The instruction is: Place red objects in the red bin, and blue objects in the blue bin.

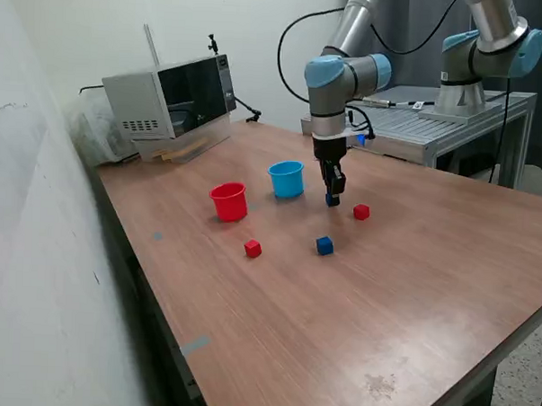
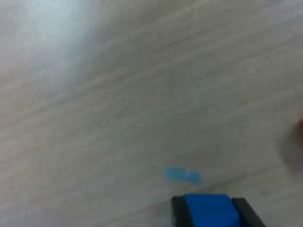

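My gripper (image 1: 332, 199) points down at the table just right of the light blue cup (image 1: 287, 179) in the exterior view. It is shut on a dark blue cube (image 2: 210, 210), which shows between the black fingertips (image 2: 179, 212) in the wrist view. The red cup (image 1: 229, 201) stands to the exterior view's left of the blue cup. A second dark blue cube (image 1: 324, 246) lies nearer the front. One red cube (image 1: 361, 211) lies just right of the gripper, another red cube (image 1: 253, 248) lies in front of the red cup.
A microwave (image 1: 172, 98) stands at the table's back left corner. My arm (image 1: 480, 50) stands on a metal bench (image 1: 436, 125) behind the table. A small blue tape mark (image 2: 183, 174) is on the wood (image 1: 338, 305) under the gripper.
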Robot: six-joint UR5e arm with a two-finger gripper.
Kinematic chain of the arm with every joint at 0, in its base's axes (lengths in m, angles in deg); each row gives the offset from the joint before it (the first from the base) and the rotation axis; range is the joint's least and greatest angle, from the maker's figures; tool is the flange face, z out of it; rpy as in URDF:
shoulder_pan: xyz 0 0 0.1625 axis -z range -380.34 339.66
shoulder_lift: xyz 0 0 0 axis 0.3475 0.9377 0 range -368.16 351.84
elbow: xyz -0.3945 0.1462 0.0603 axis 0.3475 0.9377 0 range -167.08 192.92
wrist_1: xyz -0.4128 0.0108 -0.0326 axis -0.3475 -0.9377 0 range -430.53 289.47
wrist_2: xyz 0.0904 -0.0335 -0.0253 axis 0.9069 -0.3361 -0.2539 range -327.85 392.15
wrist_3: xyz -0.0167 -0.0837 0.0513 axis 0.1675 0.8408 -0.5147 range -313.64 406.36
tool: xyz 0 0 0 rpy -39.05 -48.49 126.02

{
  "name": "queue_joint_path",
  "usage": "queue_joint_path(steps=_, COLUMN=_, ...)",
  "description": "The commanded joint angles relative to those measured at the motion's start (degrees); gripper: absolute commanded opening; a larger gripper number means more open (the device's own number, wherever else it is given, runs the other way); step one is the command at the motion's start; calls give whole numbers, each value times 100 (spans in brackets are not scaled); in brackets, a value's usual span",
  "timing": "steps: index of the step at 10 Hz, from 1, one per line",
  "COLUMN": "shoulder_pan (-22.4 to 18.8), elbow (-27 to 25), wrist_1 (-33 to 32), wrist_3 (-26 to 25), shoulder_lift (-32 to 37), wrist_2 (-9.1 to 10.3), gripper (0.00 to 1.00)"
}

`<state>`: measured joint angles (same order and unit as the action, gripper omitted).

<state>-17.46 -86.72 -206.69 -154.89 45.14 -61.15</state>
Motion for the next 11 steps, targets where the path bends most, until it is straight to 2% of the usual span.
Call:
queue_joint_path(steps=1, shoulder_pan=-41, elbow=225, wrist_1=177, wrist_3=95, shoulder_lift=14, wrist_2=-13, gripper=0)
queue_joint_path(steps=2, shoulder_pan=-32, elbow=234, wrist_1=204, wrist_3=95, shoulder_lift=66, wrist_2=-39, gripper=0)
queue_joint_path(steps=5, shoulder_pan=99, elbow=225, wrist_1=652, wrist_3=454, shoulder_lift=838, wrist_2=-39, gripper=0)
queue_joint_path(steps=8, shoulder_pan=853, elbow=207, wrist_1=732, wrist_3=596, shoulder_lift=946, wrist_2=-39, gripper=0)
queue_joint_path(steps=11, shoulder_pan=1189, elbow=242, wrist_1=732, wrist_3=701, shoulder_lift=893, wrist_2=-30, gripper=0)
